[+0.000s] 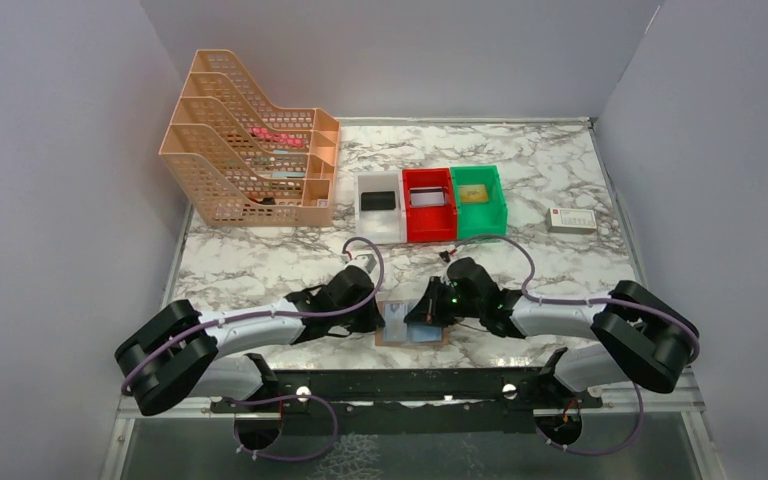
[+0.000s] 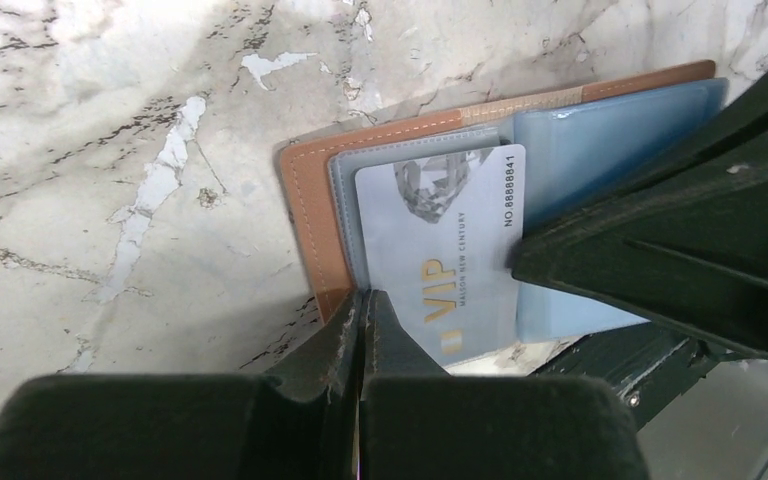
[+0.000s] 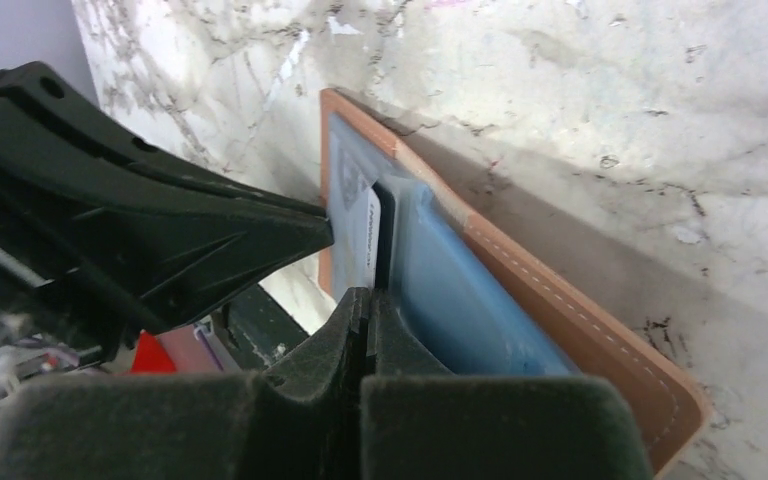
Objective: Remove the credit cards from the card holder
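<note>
The tan card holder [image 1: 412, 330] lies spread open on the marble table between both grippers, its tan border [image 2: 305, 200] and pale blue panels [image 3: 450, 290] showing. A white credit card [image 2: 440, 240] marked VIP lies over its left panel. My left gripper [image 2: 365, 298] is shut, its tips pressed on the holder's near-left edge [image 1: 380, 318]. From the other side, my right gripper [image 3: 368, 295] is shut on the white card's edge [image 3: 370, 235] at the fold [image 1: 428, 312]. A dark strip beside the card is either a shadow or another card.
White [image 1: 380, 232], red [image 1: 428, 230] and green [image 1: 480, 226] bins stand in a row behind the holder, each with a card inside. A small white box [image 1: 571, 220] sits at the right. A peach file rack [image 1: 250, 150] fills the back left.
</note>
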